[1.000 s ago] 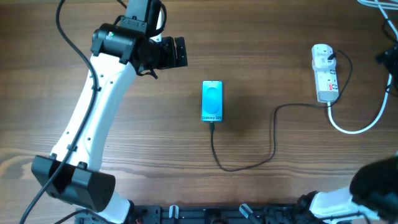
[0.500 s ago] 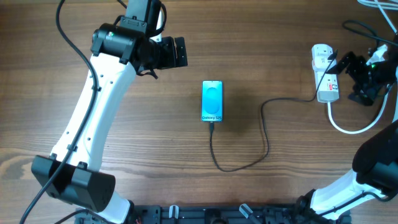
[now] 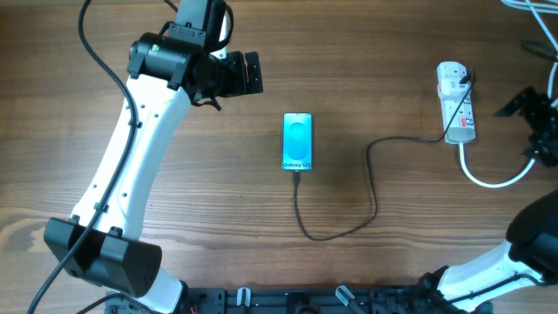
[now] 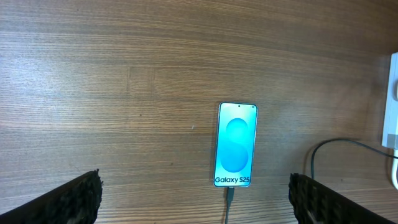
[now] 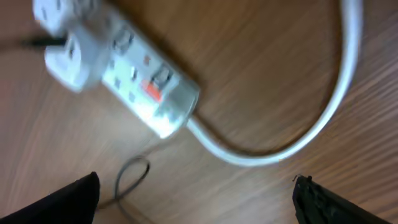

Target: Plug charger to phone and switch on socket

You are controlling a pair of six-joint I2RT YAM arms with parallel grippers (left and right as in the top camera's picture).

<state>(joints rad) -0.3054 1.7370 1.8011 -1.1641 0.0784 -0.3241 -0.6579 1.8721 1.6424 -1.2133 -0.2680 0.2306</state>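
Note:
The phone (image 3: 297, 141) lies flat mid-table, cyan screen up, "Galaxy" text at its near end; it also shows in the left wrist view (image 4: 236, 144). The thin black charger cable (image 3: 372, 187) runs from the phone's near end, loops and reaches the white socket strip (image 3: 456, 103) at the far right. Its plug tip sits at the phone's bottom edge (image 4: 229, 191). The socket (image 5: 127, 73) shows a red switch mark, blurred. My left gripper (image 3: 251, 74) is open, up-left of the phone. My right gripper (image 3: 534, 122) is open, just right of the socket.
A thick white lead (image 3: 497, 179) curves from the socket's near end toward the right edge; it also shows in the right wrist view (image 5: 298, 134). The left arm's white link (image 3: 131, 157) crosses the left side of the table. Black robot cables hang at the far right.
My right gripper came in beside the socket, then drew back right. The charger cable's bend shifted left near the socket. The left arm and phone stayed still.

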